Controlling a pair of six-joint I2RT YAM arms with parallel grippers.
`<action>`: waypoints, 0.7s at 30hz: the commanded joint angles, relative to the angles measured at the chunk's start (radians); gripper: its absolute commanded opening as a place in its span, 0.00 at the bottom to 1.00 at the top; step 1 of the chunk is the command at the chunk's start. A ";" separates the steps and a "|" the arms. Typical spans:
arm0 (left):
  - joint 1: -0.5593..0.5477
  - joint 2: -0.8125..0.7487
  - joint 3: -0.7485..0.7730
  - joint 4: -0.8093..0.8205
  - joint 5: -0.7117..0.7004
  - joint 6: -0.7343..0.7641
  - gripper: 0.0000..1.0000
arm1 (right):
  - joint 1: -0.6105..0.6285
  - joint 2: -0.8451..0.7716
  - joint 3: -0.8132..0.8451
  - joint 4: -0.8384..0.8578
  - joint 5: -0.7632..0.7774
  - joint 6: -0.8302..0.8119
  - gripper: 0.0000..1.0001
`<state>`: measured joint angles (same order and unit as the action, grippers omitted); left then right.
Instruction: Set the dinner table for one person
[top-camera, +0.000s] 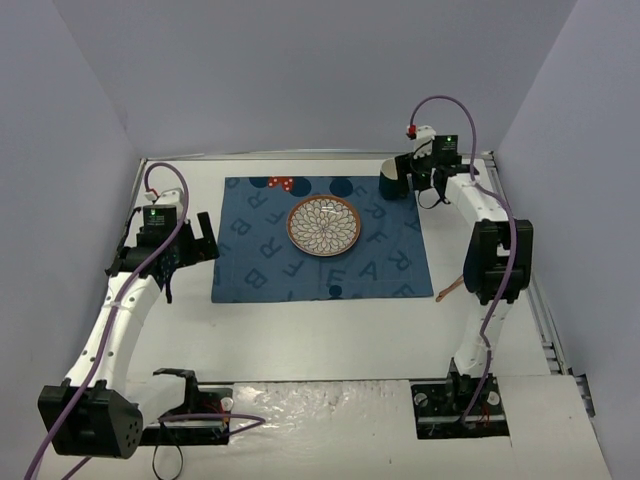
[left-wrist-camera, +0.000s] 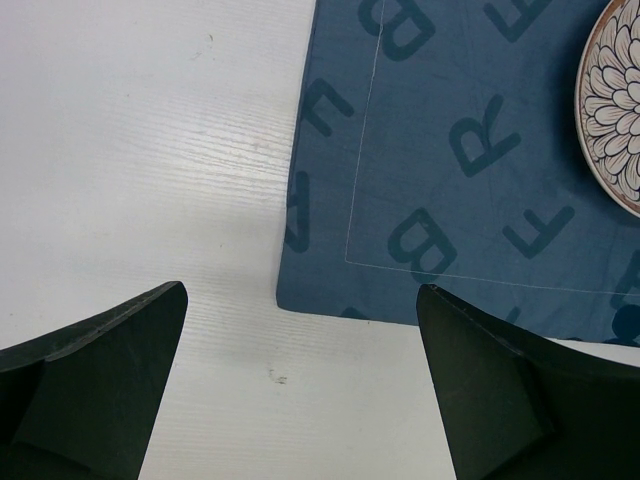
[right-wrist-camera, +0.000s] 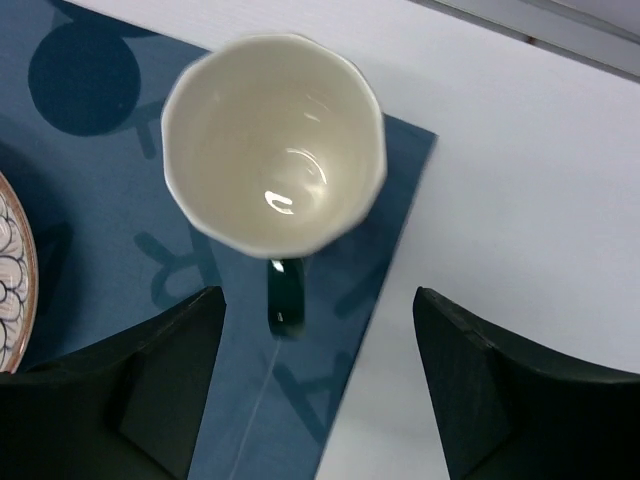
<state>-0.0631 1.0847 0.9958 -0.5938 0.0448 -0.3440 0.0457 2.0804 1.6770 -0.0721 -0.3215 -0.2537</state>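
Note:
The white dinner table (top-camera: 300, 330) carries a dark blue letter-printed placemat (top-camera: 270, 260). A patterned plate (top-camera: 324, 226) lies at the placemat's middle. A mug (right-wrist-camera: 273, 140), white inside with a dark handle (right-wrist-camera: 285, 295), stands upright on the placemat's far right corner (top-camera: 393, 185). My right gripper (right-wrist-camera: 318, 292) is open just behind the handle and touches nothing; it shows beside the mug (top-camera: 412, 180) from above. My left gripper (left-wrist-camera: 302, 287) hangs open and empty over bare table by the placemat's near left corner (left-wrist-camera: 330, 270), left of the mat (top-camera: 203, 240).
A small red-and-white bow is printed at the placemat's far edge. A thin copper-coloured utensil (top-camera: 449, 291) rests on the table right of the mat, partly hidden by the right arm. Walls close off the back and sides.

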 joint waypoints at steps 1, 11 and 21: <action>0.006 -0.019 0.022 0.033 0.008 0.006 0.97 | -0.017 -0.296 -0.102 0.046 0.174 0.145 0.75; 0.001 -0.027 0.033 0.014 0.045 -0.007 0.97 | -0.097 -0.678 -0.586 0.059 0.627 0.614 0.81; -0.043 -0.045 0.040 -0.001 0.049 -0.003 0.97 | -0.151 -0.844 -0.946 0.062 0.661 0.781 0.78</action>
<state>-0.0812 1.0675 0.9958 -0.6029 0.0848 -0.3462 -0.0927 1.3260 0.7959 -0.0514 0.2679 0.4326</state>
